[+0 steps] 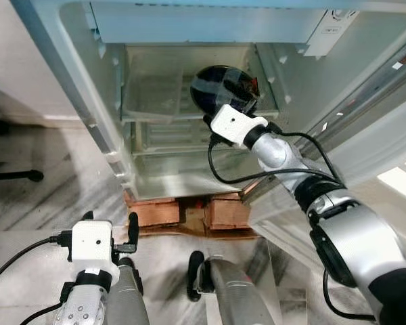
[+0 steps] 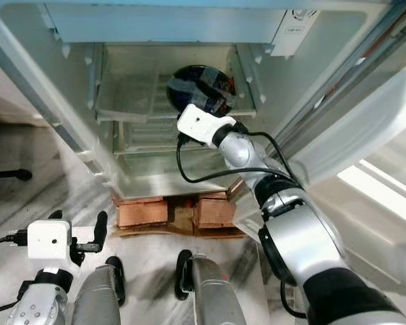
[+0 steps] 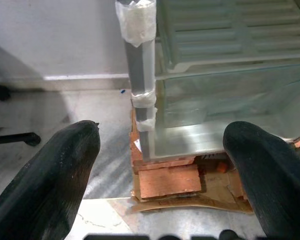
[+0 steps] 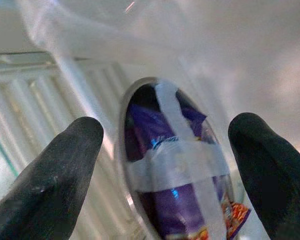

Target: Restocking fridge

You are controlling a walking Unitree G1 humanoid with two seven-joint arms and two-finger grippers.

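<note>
Left gripper [image 1: 111,229] lower left, fingers spread, empty | right gripper [image 4: 165,165] wide open around taped bowl [image 1: 223,88] (upper centre, fridge shelf [image 1: 149,101]) | judgement: withdraw straight, avoid nudging bowl.

The right arm is stretched forward and upward, silver segments bent at the elbow, a black cable looped beneath the white wrist housing. The right gripper [image 4: 165,165] is held with its black fingers [image 4: 50,185] spread wide apart. The left arm is kept low and bent, and the left gripper [image 3: 160,170] is likewise held open, fingers [image 3: 45,180] parted.
</note>
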